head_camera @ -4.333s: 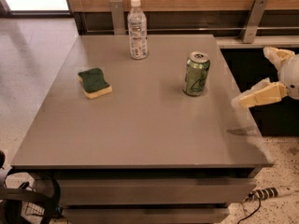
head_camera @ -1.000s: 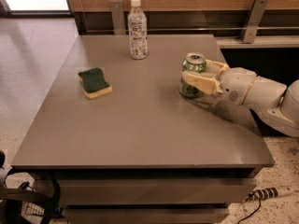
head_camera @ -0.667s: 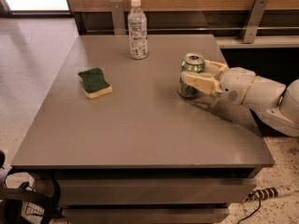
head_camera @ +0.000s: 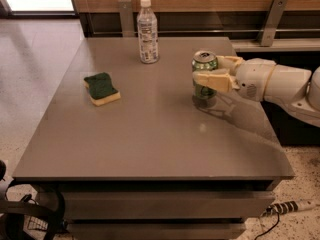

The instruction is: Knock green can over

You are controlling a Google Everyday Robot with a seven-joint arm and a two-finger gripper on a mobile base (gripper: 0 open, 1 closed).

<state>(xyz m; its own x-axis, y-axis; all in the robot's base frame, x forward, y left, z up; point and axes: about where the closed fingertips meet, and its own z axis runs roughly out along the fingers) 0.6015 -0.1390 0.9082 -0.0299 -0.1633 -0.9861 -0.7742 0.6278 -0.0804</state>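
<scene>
The green can (head_camera: 203,64) is held upright just above the grey table (head_camera: 150,134), right of centre toward the far edge. It is olive-green with a silver top. My gripper (head_camera: 211,70) reaches in from the right at can height and is closed on the can. One pale finger (head_camera: 212,80) lies across the can's front side and the other finger (head_camera: 229,61) sits behind its right side, so the can is between them. I cannot tell how firmly they touch it.
A clear plastic bottle with a white cap (head_camera: 147,31) stands at the far edge, left of the can. A green and yellow sponge (head_camera: 101,88) lies at the left. A wooden wall and metal rail run behind. Cables lie on the floor at the lower right.
The arm came in from the right and put its fingers around the can. Over the last second the can and gripper shifted very slightly left; the can stays upright.
</scene>
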